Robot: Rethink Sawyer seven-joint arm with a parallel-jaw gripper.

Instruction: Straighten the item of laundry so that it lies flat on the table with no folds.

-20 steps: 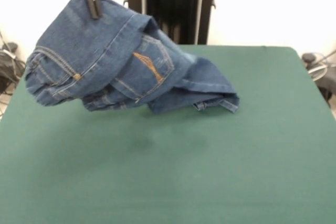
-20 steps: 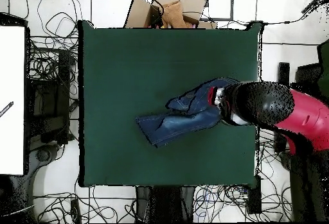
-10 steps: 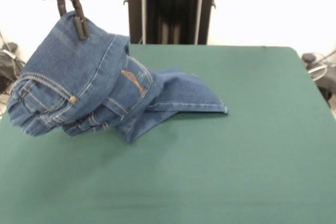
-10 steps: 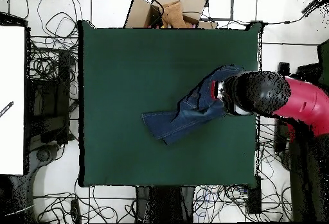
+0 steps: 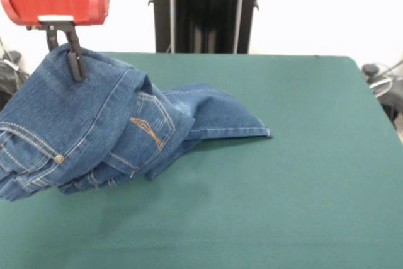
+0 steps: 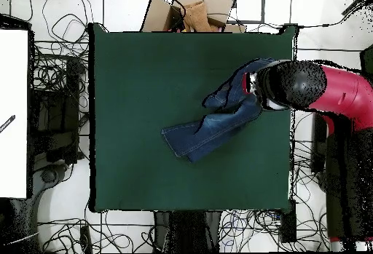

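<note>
Jeans [image 5: 107,130] of faded blue denim with tan stitching hang bunched from the end effector [image 5: 63,51], clamped on their upper edge; one leg trails flat across the green tabletop [image 5: 302,174].

Front view low across the table [image 5: 302,174]; overhead view straight down; table shared
</note>
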